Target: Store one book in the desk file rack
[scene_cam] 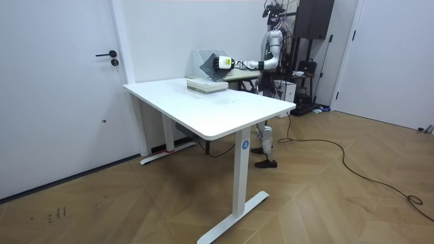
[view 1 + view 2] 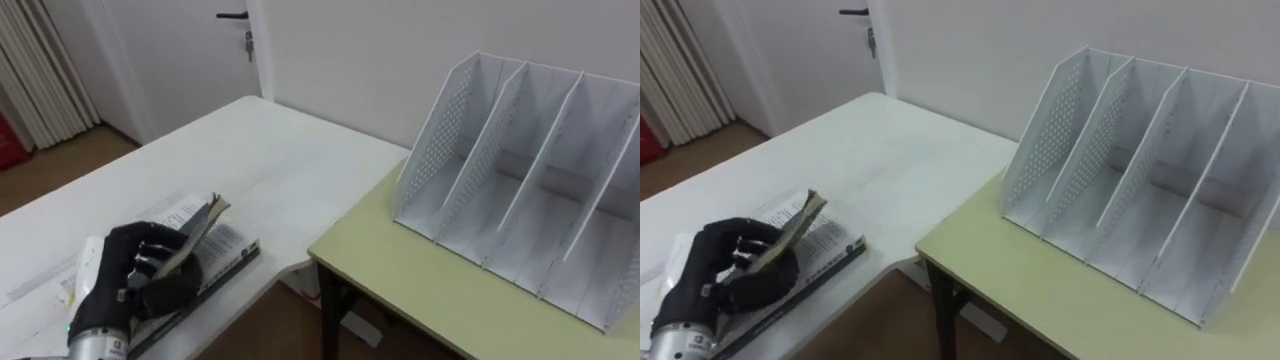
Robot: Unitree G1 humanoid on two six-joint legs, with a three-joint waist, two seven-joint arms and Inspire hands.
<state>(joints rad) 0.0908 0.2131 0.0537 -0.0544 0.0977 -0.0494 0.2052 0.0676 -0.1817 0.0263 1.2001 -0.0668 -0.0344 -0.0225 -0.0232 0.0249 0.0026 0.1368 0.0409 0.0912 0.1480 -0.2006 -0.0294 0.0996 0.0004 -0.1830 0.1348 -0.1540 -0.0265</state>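
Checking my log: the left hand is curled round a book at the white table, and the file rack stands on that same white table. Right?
Not quite: the file rack stands on the yellow-green desk beside the white table, as the right eye view shows. The left hand is indeed curled round a book at the white table.

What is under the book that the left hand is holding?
A second book lies flat on the white table, beneath the tilted book gripped by the left hand. Hand and tilted book cover much of it; whether more lies underneath is hidden.
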